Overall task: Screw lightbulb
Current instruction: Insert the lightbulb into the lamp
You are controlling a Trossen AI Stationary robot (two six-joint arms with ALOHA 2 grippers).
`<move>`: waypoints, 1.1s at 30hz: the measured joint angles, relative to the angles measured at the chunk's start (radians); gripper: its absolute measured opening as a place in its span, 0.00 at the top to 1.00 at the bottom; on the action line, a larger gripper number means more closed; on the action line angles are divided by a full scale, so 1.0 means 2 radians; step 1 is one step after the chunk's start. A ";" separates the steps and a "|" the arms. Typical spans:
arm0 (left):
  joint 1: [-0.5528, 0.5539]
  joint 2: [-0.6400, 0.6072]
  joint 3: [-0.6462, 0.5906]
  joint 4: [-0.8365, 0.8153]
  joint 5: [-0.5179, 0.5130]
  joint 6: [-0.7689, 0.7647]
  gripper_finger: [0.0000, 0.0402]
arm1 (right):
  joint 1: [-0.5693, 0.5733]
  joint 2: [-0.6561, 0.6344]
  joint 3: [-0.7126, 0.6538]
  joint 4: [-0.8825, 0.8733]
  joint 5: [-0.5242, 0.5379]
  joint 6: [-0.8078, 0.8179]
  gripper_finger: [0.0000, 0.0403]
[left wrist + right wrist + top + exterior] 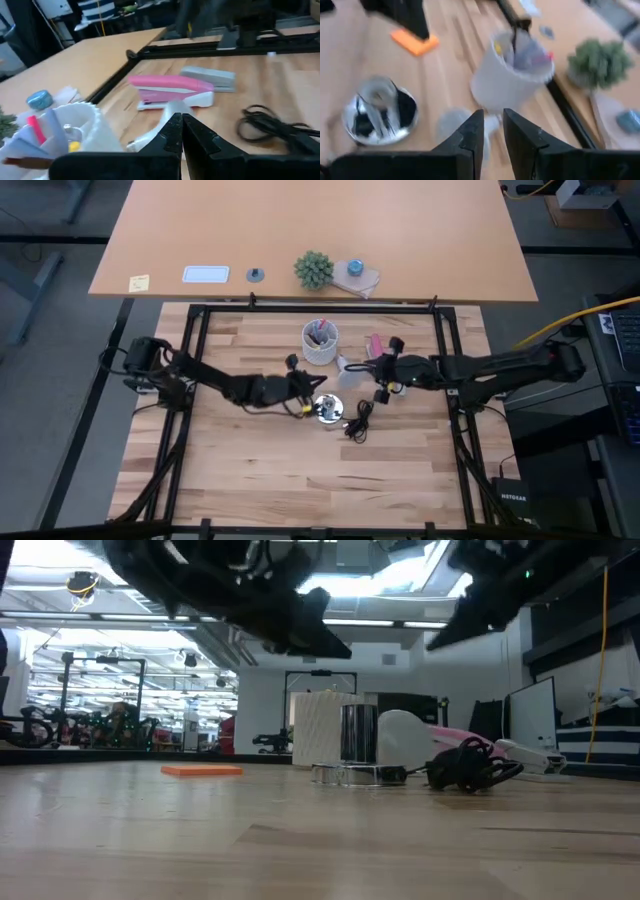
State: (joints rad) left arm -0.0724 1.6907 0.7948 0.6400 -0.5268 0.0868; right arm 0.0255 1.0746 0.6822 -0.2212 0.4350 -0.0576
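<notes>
The small white lightbulb (348,366) lies on its side on the table between the white cup of pens (320,342) and the round silvery fitting (328,410). It also shows in the low view (402,736) and, blurred, in the right wrist view (452,123). The fitting stands flat with its socket up (357,736), and its black cord (355,424) trails beside it. My left gripper (312,392) is shut and empty, hovering just left of the fitting. My right gripper (381,372) hovers right of the bulb, its fingers (492,126) a narrow gap apart and empty.
A pink stapler (170,88) and a grey one (210,77) lie beyond the bulb toward the far right. An orange pad (200,770) lies at the left. A black frame (200,320) borders the table. A plant (313,269) stands on the desk behind.
</notes>
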 joint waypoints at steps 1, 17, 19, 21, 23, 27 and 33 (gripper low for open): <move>0.014 0.000 0.000 0.000 0.011 0.000 1.00 | -0.007 0.003 -0.001 -0.011 -0.001 0.007 0.81; 0.123 0.021 0.007 -0.046 0.171 -0.042 1.00 | -0.087 0.162 -0.021 0.068 -0.073 0.013 0.81; 0.119 0.021 0.007 -0.058 0.172 -0.043 1.00 | -0.093 0.185 -0.021 0.099 -0.085 0.012 0.81; 0.114 0.021 0.007 -0.063 0.172 -0.044 1.00 | -0.096 0.206 -0.021 0.128 -0.101 0.012 0.81; 0.108 0.021 0.008 -0.075 0.172 -0.042 1.00 | -0.099 0.225 -0.021 0.157 -0.125 0.012 0.81; 0.097 0.021 0.007 -0.085 0.172 -0.040 1.00 | -0.098 0.256 -0.020 0.221 -0.178 0.012 0.81; 0.085 0.011 0.007 -0.092 0.167 -0.045 1.00 | -0.098 0.268 -0.020 0.289 -0.243 0.015 0.81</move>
State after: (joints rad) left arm 0.0985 1.7124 0.8094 0.4563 -0.1937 -0.0031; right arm -0.1696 1.6112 0.6418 0.3577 -0.0508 -0.0280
